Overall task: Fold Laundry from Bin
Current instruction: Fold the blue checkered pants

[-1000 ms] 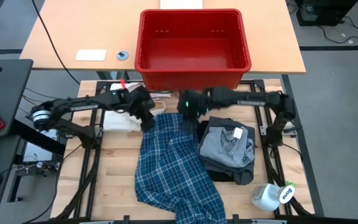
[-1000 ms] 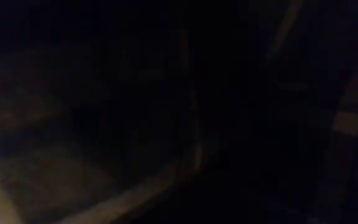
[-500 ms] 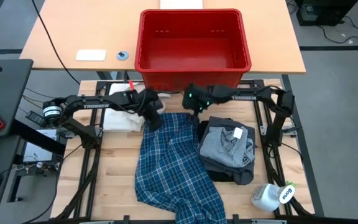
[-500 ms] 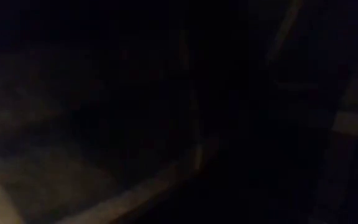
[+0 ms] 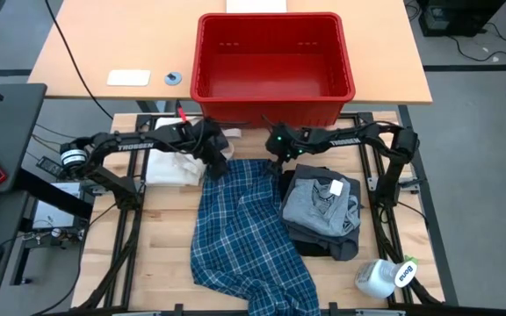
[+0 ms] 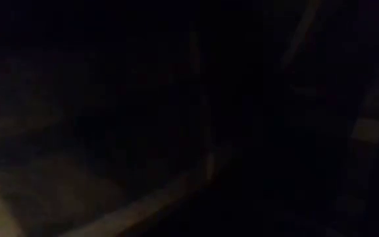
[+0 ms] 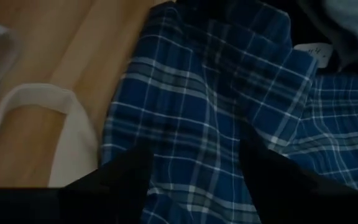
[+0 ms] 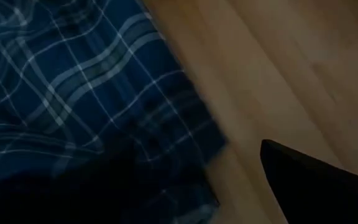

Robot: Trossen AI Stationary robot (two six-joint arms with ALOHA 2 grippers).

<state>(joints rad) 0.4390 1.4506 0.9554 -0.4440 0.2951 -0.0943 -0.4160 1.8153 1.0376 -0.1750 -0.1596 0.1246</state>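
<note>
The blue-and-white plaid shirt lies spread on the wooden table, running from between my two grippers toward the near edge. My left gripper is open, low over the shirt's far left corner, with plaid cloth between its fingers. My right gripper is open, low over the shirt's far right corner. A folded light grey garment lies on a dark one to the right. The red bin stands at the far side with nothing showing inside. My left gripper's fingers stand apart on either side of a strip of plaid at the shirt's far edge; I cannot tell whether they touch it. My right gripper's finger stands over bare wood beside the shirt's edge; I cannot tell whether it touches the cloth.
A cream-white cloth lies just left of the left gripper and shows in the left wrist view. A white spray bottle lies at the near right corner. The low view is dark and shows nothing.
Both grippers have shifted a little toward the table's far edge, the left one also toward the right and the right one slightly toward the right. The shirt's far end between them looks about the same as before.
</note>
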